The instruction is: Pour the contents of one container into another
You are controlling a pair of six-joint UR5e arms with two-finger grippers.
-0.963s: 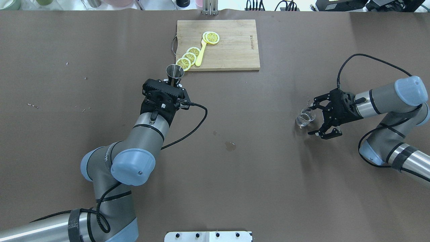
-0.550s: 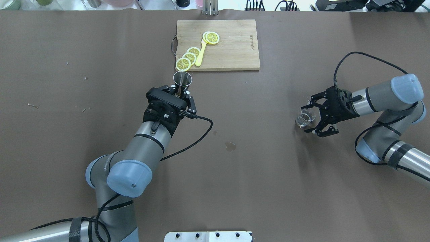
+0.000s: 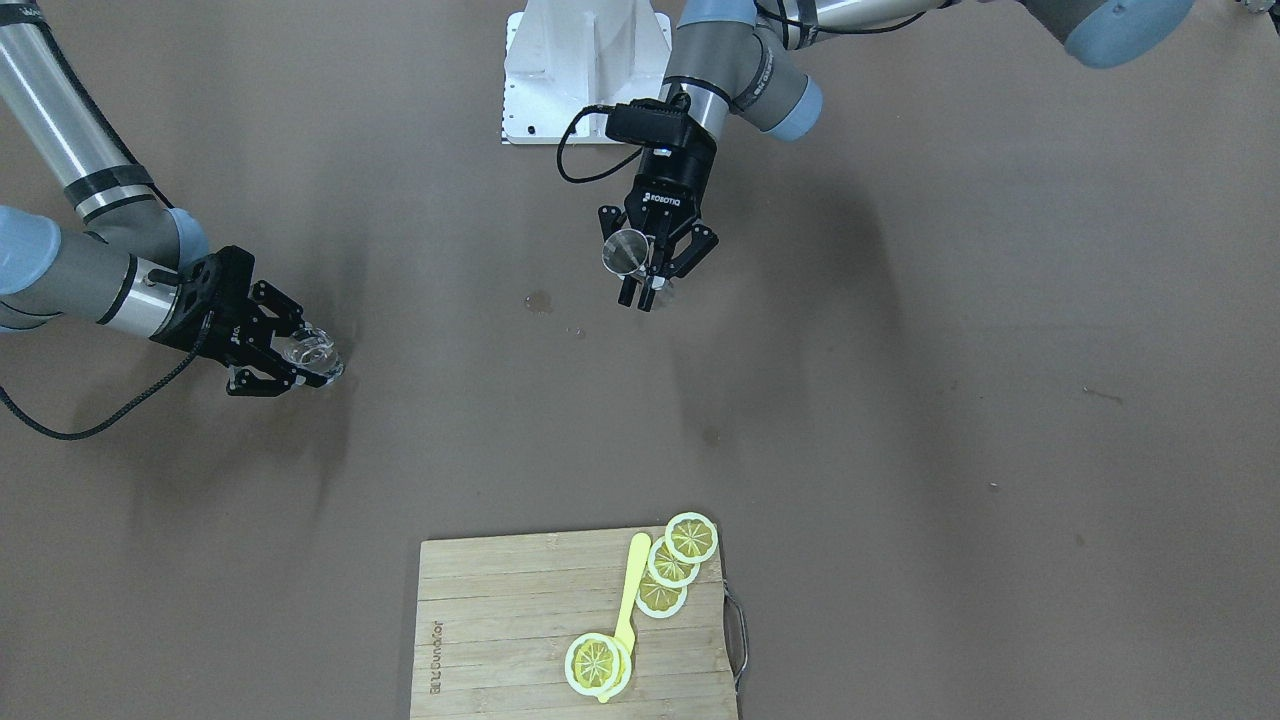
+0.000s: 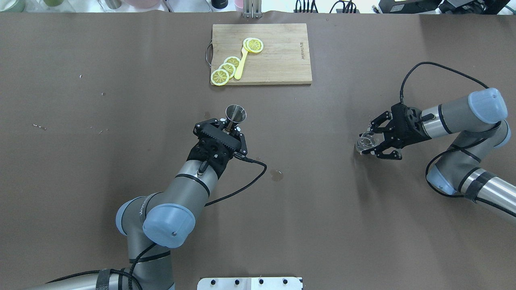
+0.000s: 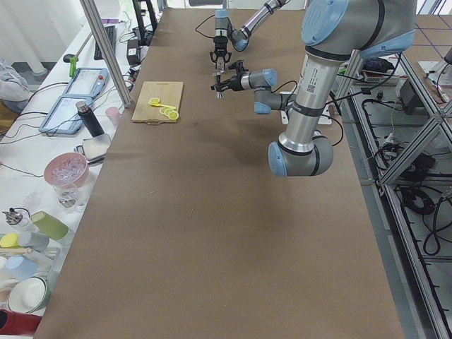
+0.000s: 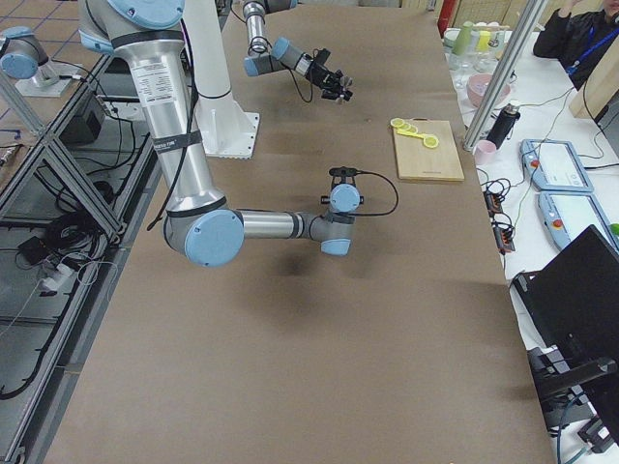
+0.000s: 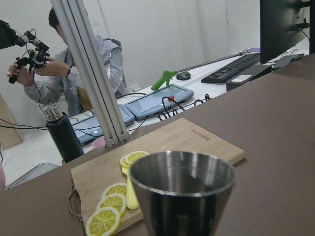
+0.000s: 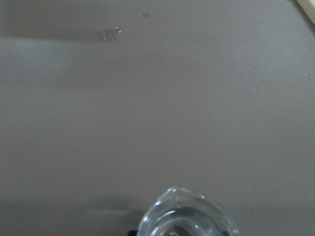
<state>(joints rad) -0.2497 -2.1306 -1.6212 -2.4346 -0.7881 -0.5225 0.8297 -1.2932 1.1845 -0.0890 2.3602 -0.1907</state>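
Right, the glass tumbler (image 4: 367,141) sits upright on the bench (image 4: 322,201), out on your right side and well apart from everything else. The right end effector (image 4: 374,141) comes in from the side with its jaws partly closed around the glass. From the overhead and front views you can't tell whether the pads are touching the wall yet, and the right wrist view shows only the rim. Treat the glass as rigid, smooth and slippery, and breakable if over-squeezed. The thick base probably puts most of its weight low. Take it across the diameter on the side wall, just above the base and below the rim, so it doesn't pivot when you tip it. Use firm force, no crush. The fill level is hard to read through the clear glass. The left end effector (image 4: 229,125) is clamped on the jigger (image 4: 236,113), mouth up, clear of the bench near the centre, short of the cutting board (image 4: 282,60). The exact hold point is hidden behind the fingers; it looks like the waist. The jigger looks light and stiff, and its mouth is narrower than the glass, so I'd bring the rims close and tilt slowly. There's a wet spot (image 4: 276,175) on the bench nearby.
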